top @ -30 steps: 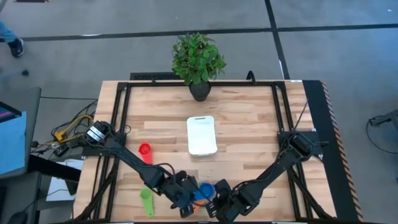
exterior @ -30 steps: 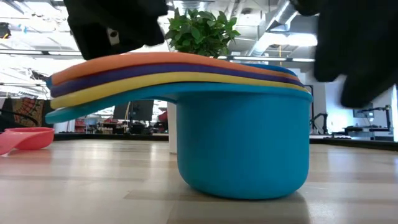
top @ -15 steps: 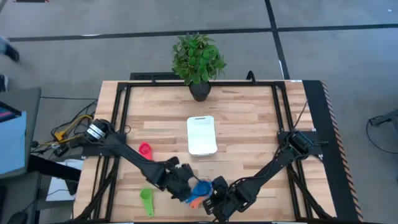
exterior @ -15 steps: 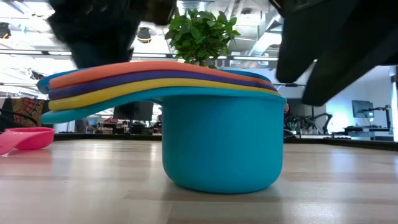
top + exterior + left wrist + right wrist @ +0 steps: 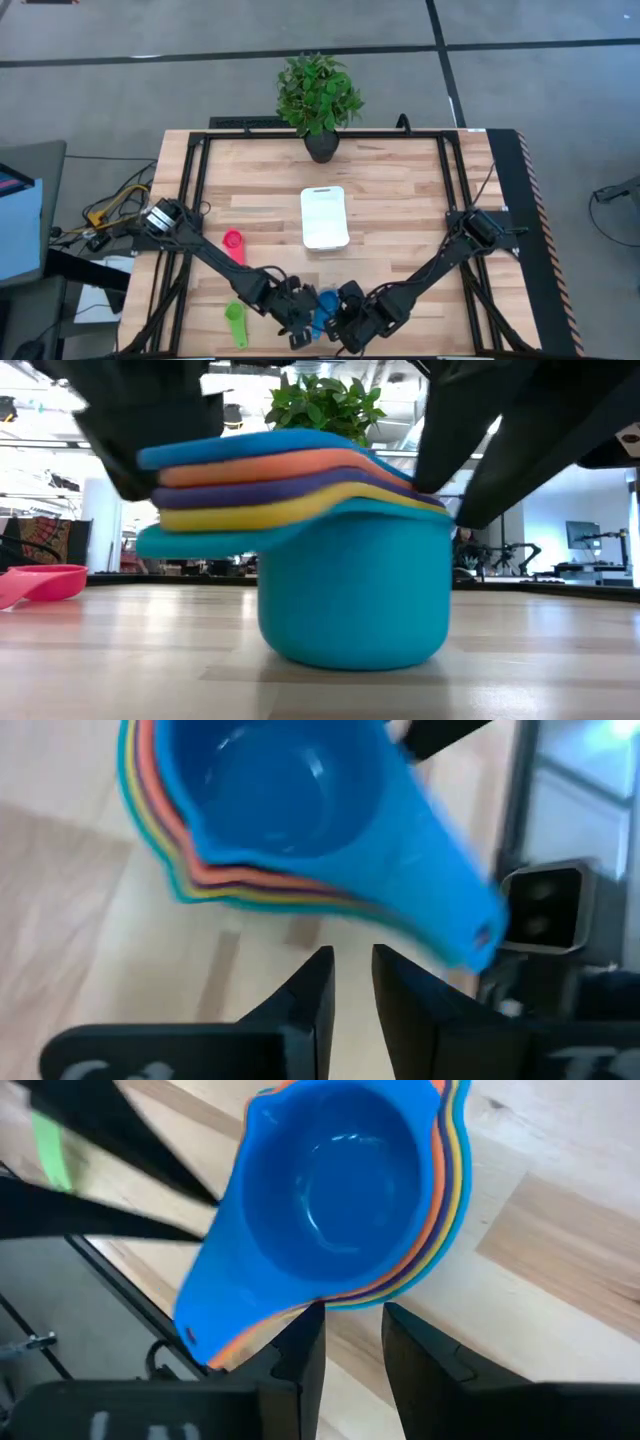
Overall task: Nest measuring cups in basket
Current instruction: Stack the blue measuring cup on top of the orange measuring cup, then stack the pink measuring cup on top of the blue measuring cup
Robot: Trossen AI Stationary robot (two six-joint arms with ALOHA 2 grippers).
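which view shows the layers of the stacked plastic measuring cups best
The low view: the stacked plastic measuring cups show side-on, with blue, orange, purple, yellow and teal layers. Both wrist views look into the blue top cup, showing only rim edges. The high view shows a small blue spot between the arms.

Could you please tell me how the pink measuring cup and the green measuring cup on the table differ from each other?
The small pink plastic measuring cup lies nearer the white rectangular basket; the small green plastic measuring cup lies closer to the table's front edge. The pink cup's handle points toward the front edge, as does the green one's, which is more clearly visible. Both rest loose on the wooden table, outside the basket and apart from the nested stack.
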